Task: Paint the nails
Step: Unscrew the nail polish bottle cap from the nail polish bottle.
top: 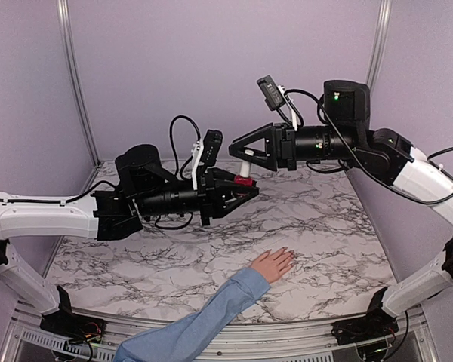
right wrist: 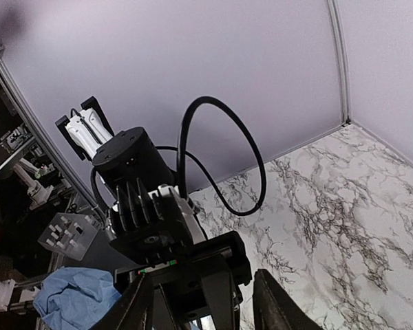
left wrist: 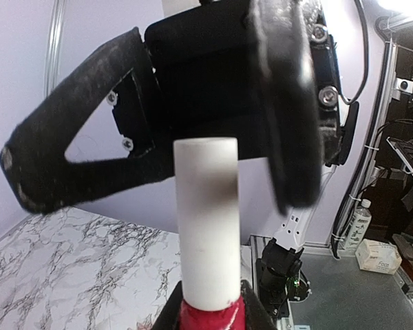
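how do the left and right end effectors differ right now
The left end effector is shut on the red polish bottle. The right end effector is open, its jaws spread to either side of the white cap, gripping nothing. The left one points right and sits lower in the top view, while the right one points left and sits higher. Both are black, two-fingered, and meet at the bottle, away from the hand.
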Available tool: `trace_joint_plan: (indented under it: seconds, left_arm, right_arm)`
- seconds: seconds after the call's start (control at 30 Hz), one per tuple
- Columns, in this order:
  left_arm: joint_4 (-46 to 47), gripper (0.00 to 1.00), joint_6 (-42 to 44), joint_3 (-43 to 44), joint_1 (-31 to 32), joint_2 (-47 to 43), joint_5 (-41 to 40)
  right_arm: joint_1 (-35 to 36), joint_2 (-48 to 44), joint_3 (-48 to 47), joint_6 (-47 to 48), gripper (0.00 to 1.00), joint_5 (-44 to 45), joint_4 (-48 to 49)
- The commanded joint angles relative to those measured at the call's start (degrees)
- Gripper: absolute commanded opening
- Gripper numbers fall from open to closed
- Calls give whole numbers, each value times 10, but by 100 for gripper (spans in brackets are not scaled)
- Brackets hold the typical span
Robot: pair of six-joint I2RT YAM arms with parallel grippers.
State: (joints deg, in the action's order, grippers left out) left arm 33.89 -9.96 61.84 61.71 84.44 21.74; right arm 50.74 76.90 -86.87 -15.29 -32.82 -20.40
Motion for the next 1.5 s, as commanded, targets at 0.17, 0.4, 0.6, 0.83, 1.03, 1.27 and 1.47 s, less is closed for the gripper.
trace_joint_plan:
  seconds: [0.17,0.4,0.6,0.83,1.03,1.27,1.47]
  left_arm:
    - [-22,0,56,-35,3,-36,-182]
    - [-74,0,54,-15,4,-12,-246]
    - [-88,0,51,-10,7,-6,-277]
    - [-120,0,57,6,8,6,-282]
    - [-127,0,60,14,8,13,-287]
    - [-127,0,57,18,8,18,-272]
    - [-107,0,59,4,1,9,-212]
  right_arm:
    - [-5,9,-54,-35,56,103,-66]
    - [-6,27,-40,-83,57,129,-73]
    - [-4,45,-35,-106,54,151,-84]
    - [2,60,-27,-123,47,148,-78]
    - [2,70,-24,-126,28,130,-70]
    - [2,70,-28,-107,9,88,-43]
    - [2,65,-39,-70,0,67,-42]
